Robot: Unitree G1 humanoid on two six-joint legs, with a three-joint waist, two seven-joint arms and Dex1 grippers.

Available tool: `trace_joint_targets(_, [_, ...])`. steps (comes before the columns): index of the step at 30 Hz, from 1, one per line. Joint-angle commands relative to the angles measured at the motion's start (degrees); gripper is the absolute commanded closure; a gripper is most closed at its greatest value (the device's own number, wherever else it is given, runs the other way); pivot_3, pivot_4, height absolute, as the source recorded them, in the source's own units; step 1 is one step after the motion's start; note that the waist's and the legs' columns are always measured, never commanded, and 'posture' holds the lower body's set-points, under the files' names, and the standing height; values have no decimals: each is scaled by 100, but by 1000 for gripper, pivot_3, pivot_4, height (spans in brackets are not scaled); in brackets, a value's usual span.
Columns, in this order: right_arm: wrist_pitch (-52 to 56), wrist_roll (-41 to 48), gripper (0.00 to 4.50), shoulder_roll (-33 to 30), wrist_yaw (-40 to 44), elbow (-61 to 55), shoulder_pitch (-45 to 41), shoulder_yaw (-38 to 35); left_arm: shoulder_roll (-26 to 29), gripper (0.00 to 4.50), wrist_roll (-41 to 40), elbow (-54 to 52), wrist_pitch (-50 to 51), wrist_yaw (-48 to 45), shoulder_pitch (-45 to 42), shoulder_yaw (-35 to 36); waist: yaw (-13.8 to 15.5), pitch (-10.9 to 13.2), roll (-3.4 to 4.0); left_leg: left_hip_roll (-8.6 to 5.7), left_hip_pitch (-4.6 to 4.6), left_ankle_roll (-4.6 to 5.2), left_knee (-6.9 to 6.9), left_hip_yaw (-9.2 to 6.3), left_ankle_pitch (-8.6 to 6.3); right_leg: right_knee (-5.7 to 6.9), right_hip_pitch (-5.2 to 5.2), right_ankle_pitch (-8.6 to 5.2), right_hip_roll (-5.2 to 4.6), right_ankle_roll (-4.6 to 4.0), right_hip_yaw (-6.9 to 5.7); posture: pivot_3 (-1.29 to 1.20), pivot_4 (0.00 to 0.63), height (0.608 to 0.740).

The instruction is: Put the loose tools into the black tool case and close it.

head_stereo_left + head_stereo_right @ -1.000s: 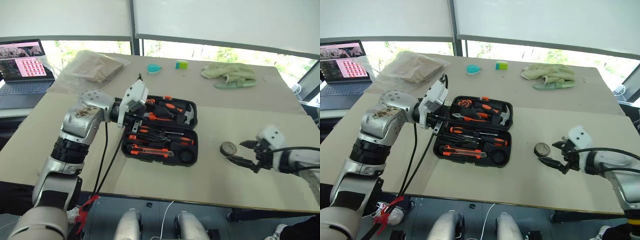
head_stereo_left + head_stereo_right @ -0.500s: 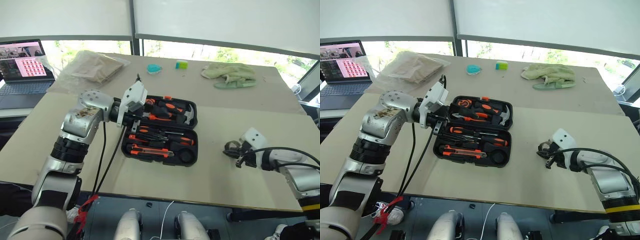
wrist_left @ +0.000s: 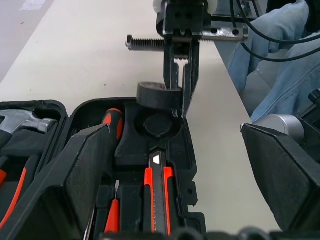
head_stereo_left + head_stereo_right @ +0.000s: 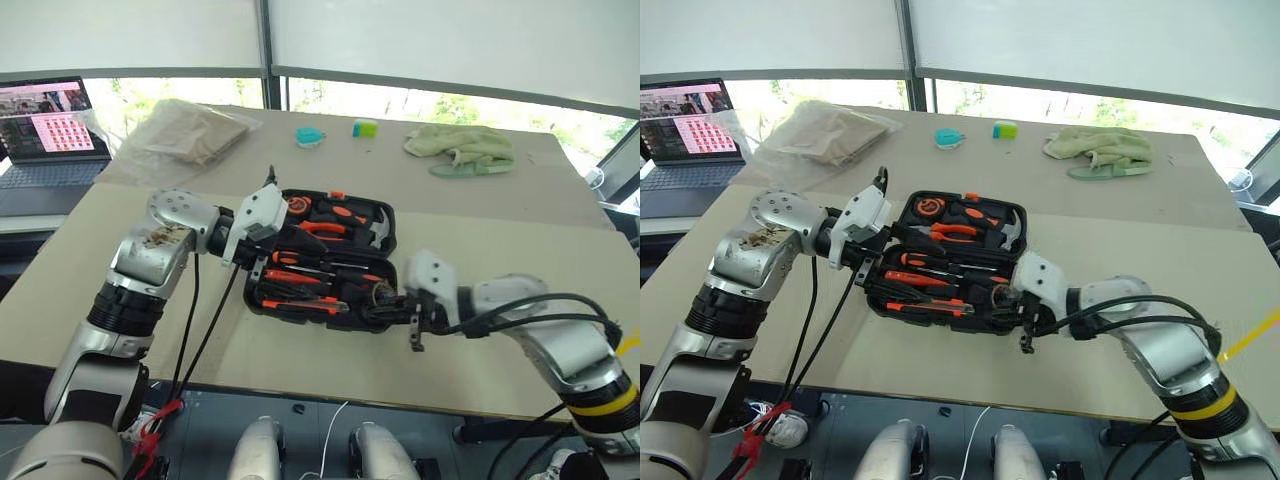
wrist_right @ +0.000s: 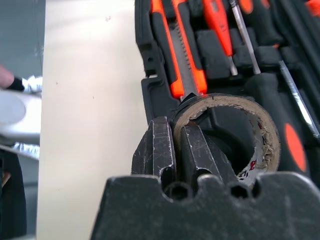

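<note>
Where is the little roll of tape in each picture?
Left eye view: tape roll in the right gripper, over the tool case's near right corner.
Right eye view: same spot, beside the gripper.
Left wrist view: pinched by the fingers, just above the round slot.
Right wrist view: the ring straight ahead, one finger inside it.
Shared landmark: the orange-and-black knife beside the round slot.

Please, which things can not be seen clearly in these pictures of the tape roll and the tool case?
- Round slot: in the right wrist view the tape roll covers it, so its depth is unclear.
- Right gripper: in the eye views its fingertips merge with the dark case.
- Left gripper: in the left wrist view its black fingers are blurred and hide the case's near tools.
- Case latch: too small in every view.
</note>
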Motion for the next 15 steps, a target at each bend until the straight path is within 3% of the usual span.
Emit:
trace_joint_targets(1, [65, -168, 4087, -70, 54, 106, -148, 82, 17, 0, -45, -152, -41, 54, -29, 64, 2, 0, 0, 1, -1, 0, -1, 0, 0, 1, -2, 0, 2, 0, 0, 0, 150, 740])
trace_joint_targets(4, [25, -194, 3255, -79, 159, 43, -113, 158, 27, 0, -42, -139, -48, 87, -11, 84, 0, 0, 0, 1, -7, 0, -2, 1, 0, 11, -15, -1, 3, -1, 2, 0, 150, 740])
trace_joint_targets(5, [34, -182, 2749, -71, 170, -1, -108, 167, 24, 0, -55, -136, -28, 98, -12, 91, 0, 0, 0, 0, -18, 0, 0, 2, 0, 21, -31, -1, 3, -1, 5, 0, 150, 740])
trace_joint_targets(13, [223, -13, 49, -86, 112, -234, -118, -167, -17, 0, -116, -57, 180, 241, -87, 159, -3, 0, 0, 1, -27, -1, 3, 3, 1, 29, -43, -1, 5, -1, 7, 0, 150, 740])
trace_joint_targets(15, [469, 266, 20, -104, 51, -302, -118, -600, 24, 0, -87, 22, 280, 410, -36, 250, -2, 0, 0, 1, -27, -1, 3, 4, 1, 29, -44, -1, 5, -1, 7, 0, 150, 740])
